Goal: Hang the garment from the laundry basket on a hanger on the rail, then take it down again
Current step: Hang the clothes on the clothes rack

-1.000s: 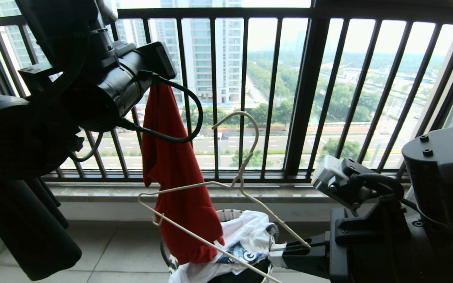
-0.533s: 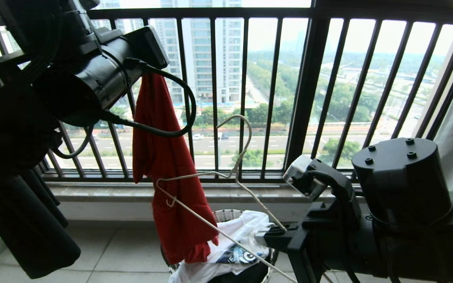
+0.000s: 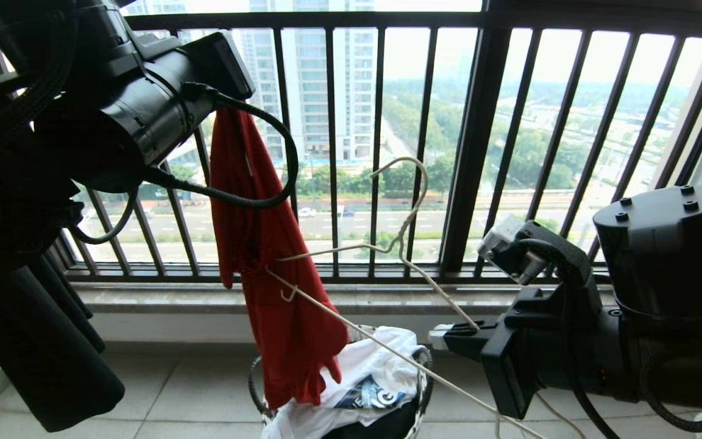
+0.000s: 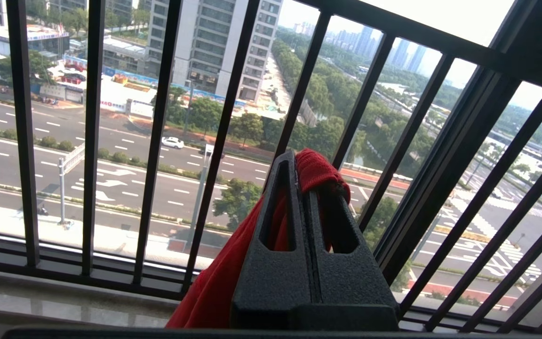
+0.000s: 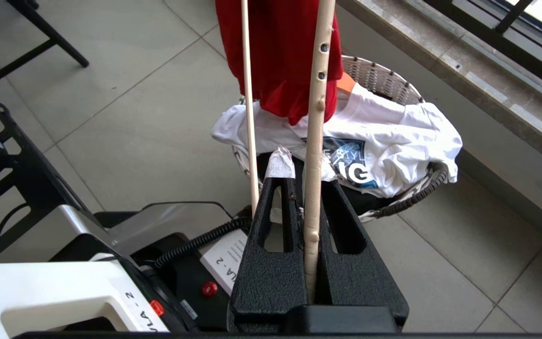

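1. The left gripper [image 4: 299,162] is raised high at about 10 o'clock in the head view, in front of the black balcony railing [image 3: 476,152]. Its jaws are pressed together on a bunched fold of the red garment [image 3: 272,256].
2. The garment hangs straight down from that grip as a long narrow drape. Its lower hem reaches the laundry basket [image 3: 422,390], at about 6 o'clock in the head view.
3. The right gripper [image 5: 305,181] reaches in from about 4 o'clock, roughly level. Its jaws are clamped on one sloping shoulder wire of the cream-white hanger [image 3: 387,286].
4. The hanger is tilted, with its hook up near the centre of the head view against the railing bars. Its far end lies across the front of the hanging garment, and its long bottom wire runs down toward 5 o'clock.
5. From the right wrist view, the two hanger wires run away from the gripper and cross in front of the red cloth above the basket.
6. A white garment [image 3: 381,372] with a dark-blue print lies draped over the basket's rim, with dark cloth under it.
7. The basket stands on the pale tiled floor [image 3: 180,390], just before the stone ledge [image 3: 162,299] under the railing.
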You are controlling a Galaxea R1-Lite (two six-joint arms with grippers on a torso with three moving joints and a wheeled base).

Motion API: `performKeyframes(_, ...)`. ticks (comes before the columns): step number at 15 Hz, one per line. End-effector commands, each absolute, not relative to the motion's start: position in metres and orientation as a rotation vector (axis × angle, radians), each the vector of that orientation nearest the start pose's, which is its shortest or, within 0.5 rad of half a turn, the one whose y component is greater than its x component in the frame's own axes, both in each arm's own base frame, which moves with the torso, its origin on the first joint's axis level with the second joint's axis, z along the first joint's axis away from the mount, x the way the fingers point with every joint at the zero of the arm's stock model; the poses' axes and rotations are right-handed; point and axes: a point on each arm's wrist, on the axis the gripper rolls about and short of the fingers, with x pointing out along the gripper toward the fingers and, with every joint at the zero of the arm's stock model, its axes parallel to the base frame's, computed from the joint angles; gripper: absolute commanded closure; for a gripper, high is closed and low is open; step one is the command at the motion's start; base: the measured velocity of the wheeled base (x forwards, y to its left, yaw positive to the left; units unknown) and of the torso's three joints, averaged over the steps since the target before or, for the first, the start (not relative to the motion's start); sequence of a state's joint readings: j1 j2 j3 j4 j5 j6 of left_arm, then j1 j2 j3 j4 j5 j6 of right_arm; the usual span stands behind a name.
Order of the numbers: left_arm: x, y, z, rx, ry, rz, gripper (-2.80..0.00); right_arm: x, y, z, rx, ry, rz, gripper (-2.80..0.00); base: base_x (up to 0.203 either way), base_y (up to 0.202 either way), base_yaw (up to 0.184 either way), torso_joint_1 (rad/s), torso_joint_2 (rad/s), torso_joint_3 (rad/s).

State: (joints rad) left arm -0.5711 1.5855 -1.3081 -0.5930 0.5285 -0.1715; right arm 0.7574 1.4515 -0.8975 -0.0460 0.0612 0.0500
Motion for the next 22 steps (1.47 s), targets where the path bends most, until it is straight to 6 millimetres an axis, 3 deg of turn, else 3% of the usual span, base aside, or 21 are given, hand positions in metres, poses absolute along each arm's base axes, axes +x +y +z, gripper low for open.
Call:
performKeyframes(1,0.248,-0.145,0.356,-0.339,-0.269,-0.060,0.00,0.174,0.162,0.228,-0.123,0.481,0.766,0.00,0.000,0.000,0.000,0.000,0.00,0.000)
performKeyframes(9,0.246,-0.144,0.351,-0.317,-0.247,-0.075,0.00,0.195,0.134,0.238,-0.115,0.441,0.624,0.00,0.000,0.000,0.000,0.000,0.00,0.000)
performKeyframes(15,0.241,-0.144,0.331,-0.203,-0.053,-0.217,0.00,0.203,0.123,0.242,-0.110,0.424,0.569,0.00,0.000,0.000,0.000,0.000,0.00,0.000)
performKeyframes(19,0.251,-0.149,0.319,-0.142,0.075,-0.215,0.00,0.187,0.112,0.253,-0.143,0.371,0.580,0.00,0.000,0.000,0.000,0.000,0.00,0.000)
performKeyframes(22,0.261,-0.154,0.308,-0.113,0.133,-0.203,0.00,0.167,0.102,0.256,-0.198,0.428,0.653,0.00,0.000,0.000,0.000,0.000,0.00,0.000)
